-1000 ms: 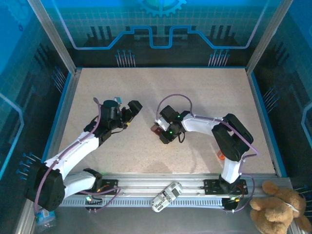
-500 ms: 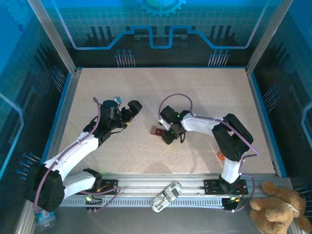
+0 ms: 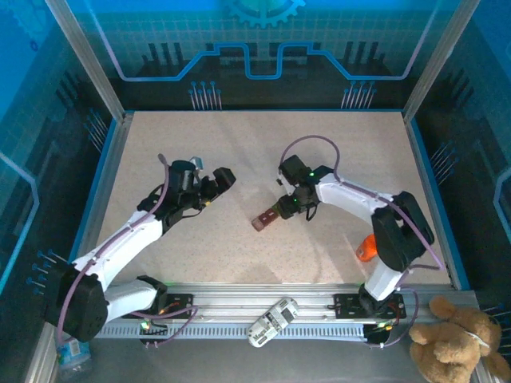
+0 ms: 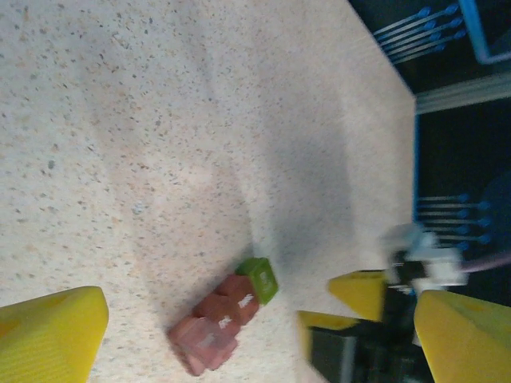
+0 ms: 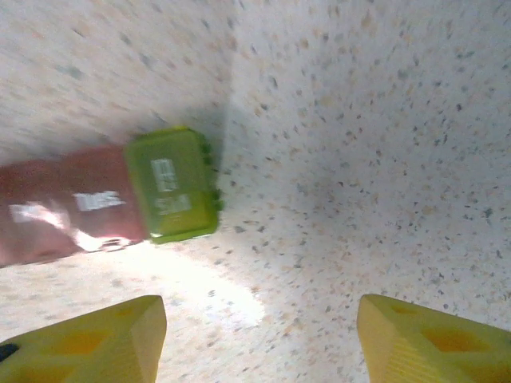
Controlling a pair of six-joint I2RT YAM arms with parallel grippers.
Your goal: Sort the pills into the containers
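The containers [image 3: 266,217] are a short dark red strip with one green end, lying flat on the speckled table near its middle. In the right wrist view the green end [image 5: 170,185] lies ahead and to the left of my right gripper [image 5: 259,339], which is open with only bare table between its yellow fingers. From above, my right gripper [image 3: 283,209] hovers just right of the strip. My left gripper [image 3: 221,178] is wide open, left of the strip and apart from it; its wrist view shows the containers [image 4: 226,313] lying ahead. No pills are visible.
An orange cylindrical bottle [image 3: 366,249] lies on the table by the right arm's base. A white remote-like device [image 3: 271,321] rests on the front rail, and a plush toy [image 3: 459,339] sits outside the table at the bottom right. Blue-edged walls ring the table.
My right gripper has opened, let go of the containers and drawn back up and to the right. The right arm's elbow swung right, uncovering the orange bottle. The left arm barely moved.
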